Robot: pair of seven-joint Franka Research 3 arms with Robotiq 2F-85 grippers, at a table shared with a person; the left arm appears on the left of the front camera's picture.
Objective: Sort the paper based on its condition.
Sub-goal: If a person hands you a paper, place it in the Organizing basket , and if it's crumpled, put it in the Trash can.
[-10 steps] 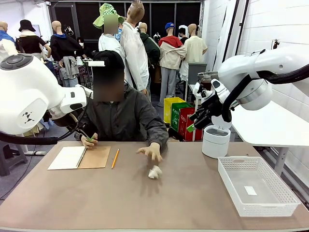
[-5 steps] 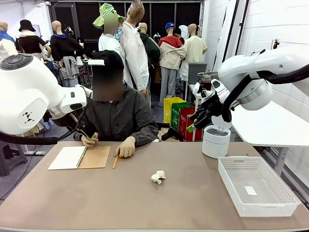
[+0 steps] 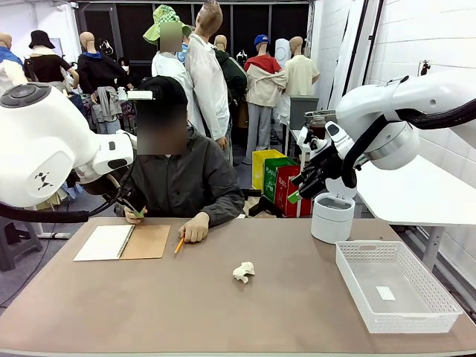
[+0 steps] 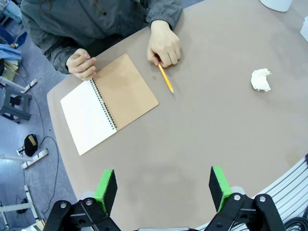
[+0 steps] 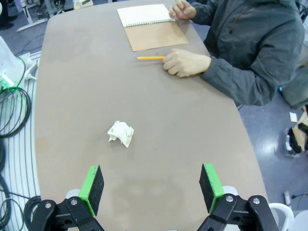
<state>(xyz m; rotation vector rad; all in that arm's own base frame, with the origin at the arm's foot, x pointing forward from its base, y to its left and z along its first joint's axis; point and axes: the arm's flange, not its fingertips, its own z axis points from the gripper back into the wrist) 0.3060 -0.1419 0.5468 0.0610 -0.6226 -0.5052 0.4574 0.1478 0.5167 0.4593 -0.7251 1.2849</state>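
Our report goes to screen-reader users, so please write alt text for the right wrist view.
A small crumpled white paper wad lies alone on the brown table, ahead of the right gripper, whose green-padded jaws stand open. Across the table a person's hand touches a yellow pencil beside an open tan spiral notebook.

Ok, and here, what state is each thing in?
Paper wad, crumpled, loose on the table.
Notebook, open flat, white page up.
Pencil, lying flat, a person's hand on its end.
Basket, holds one small white scrap.
Left claw, open, empty.
Right claw, open, empty.
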